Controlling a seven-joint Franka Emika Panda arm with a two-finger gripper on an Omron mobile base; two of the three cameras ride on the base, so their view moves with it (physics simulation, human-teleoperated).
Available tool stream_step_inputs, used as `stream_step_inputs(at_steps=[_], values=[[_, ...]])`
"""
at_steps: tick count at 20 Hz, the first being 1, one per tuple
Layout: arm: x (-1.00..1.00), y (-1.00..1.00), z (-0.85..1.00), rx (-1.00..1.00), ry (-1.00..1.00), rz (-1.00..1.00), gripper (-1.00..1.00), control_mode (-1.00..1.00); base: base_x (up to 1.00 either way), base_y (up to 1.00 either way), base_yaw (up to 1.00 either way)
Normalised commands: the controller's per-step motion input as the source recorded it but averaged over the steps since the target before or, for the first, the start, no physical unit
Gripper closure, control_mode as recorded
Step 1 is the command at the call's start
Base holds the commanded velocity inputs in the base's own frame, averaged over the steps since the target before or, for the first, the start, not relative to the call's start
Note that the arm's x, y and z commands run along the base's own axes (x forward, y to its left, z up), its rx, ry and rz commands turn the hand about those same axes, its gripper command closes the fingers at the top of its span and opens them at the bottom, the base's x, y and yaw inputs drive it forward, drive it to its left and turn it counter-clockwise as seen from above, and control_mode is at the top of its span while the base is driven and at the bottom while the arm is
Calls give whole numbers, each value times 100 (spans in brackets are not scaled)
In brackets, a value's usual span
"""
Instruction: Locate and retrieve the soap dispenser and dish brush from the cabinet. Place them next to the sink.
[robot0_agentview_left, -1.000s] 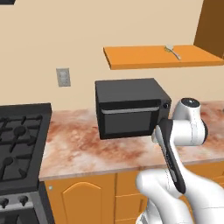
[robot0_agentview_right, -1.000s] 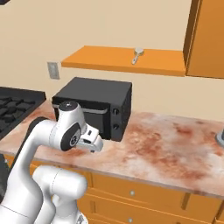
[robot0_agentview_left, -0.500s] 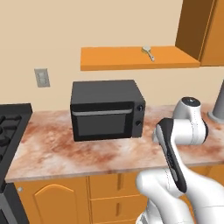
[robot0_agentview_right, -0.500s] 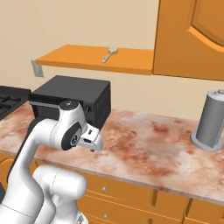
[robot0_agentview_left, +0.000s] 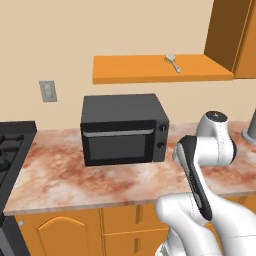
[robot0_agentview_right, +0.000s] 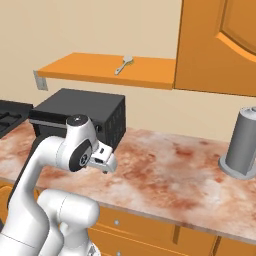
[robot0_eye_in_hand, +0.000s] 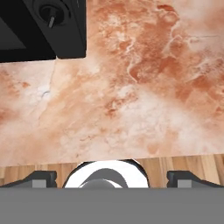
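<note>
The dish brush (robot0_agentview_left: 173, 62) lies on the flat orange shelf of the cabinet (robot0_agentview_left: 150, 69), near its right end; from the right base it is the dish brush (robot0_agentview_right: 124, 63) on the same cabinet shelf (robot0_agentview_right: 90, 66), which joins the darker upper cabinet (robot0_agentview_right: 220, 45). My gripper (robot0_agentview_right: 109, 164) hangs low in front of the marbled counter, well below the shelf and right of the microwave. In the hand view the gripper (robot0_eye_in_hand: 112, 177) is open, its fingertips (robot0_eye_in_hand: 41, 177) wide apart with nothing between them, just in front of the counter's edge. The soap dispenser and the sink are out of view.
A black microwave (robot0_agentview_left: 122, 129) stands on the counter (robot0_agentview_right: 165, 165) under the shelf; its corner (robot0_eye_in_hand: 57, 26) shows in the hand view. A tall grey cylinder (robot0_agentview_right: 243, 142) stands at the right. The stove (robot0_agentview_left: 10, 145) is at the far left, with a wall outlet (robot0_agentview_left: 48, 91) above it.
The whole scene has slid left in both base views: the camera has moved right. The stove has dropped toward the edge and the grey cylinder has come in. The arm's pose is unchanged.
</note>
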Motion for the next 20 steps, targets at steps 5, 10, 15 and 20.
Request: stream_step_inputs(at_steps=[5, 10, 15, 20], values=[[0, 0, 0, 0, 0, 0, -100, 100, 27, -21, -2], [0, 0, 0, 0, 0, 0, -100, 100, 0, 0, 0], [-6, 7, 31, -3, -7, 0, -100, -100, -3, 0, 0], [-1, 7, 91, -12, -22, 9, -100, -100, 0, 0, 0]])
